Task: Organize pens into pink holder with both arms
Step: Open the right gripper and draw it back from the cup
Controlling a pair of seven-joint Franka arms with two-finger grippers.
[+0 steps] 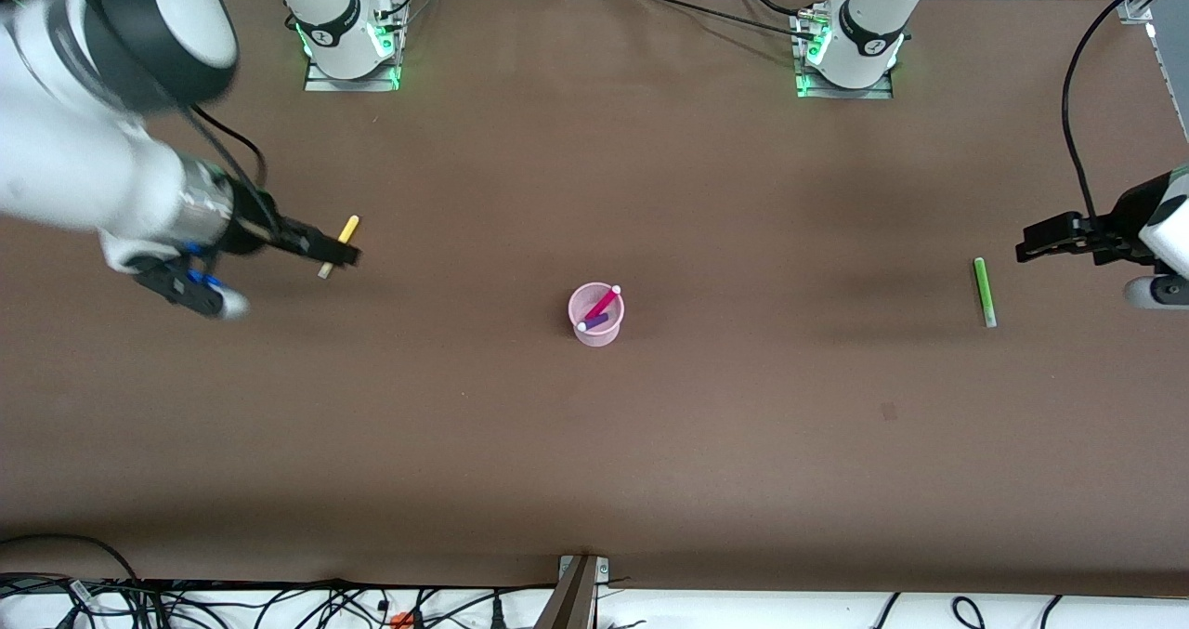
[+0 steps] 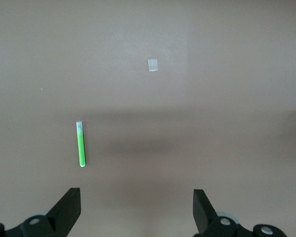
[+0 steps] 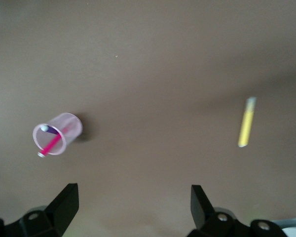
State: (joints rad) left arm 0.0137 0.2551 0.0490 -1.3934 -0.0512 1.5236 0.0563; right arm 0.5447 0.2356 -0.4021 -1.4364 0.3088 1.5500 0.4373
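The right gripper [image 1: 339, 255] covers the yellow pen's [image 1: 348, 229] middle; the left arm [image 1: 1152, 229] is cut off by the front view's edge.

The right arm [image 1: 111, 155] reached out high from its end of the table. The right gripper [image 1: 339, 255] hung in the air with its two fingers [image 3: 64, 205] wide apart and nothing between them. The left arm [image 1: 1156, 229] stretched out at its own end. The left gripper [image 1: 1031, 243] was up too, fingers [image 2: 69, 207] spread wide and holding nothing
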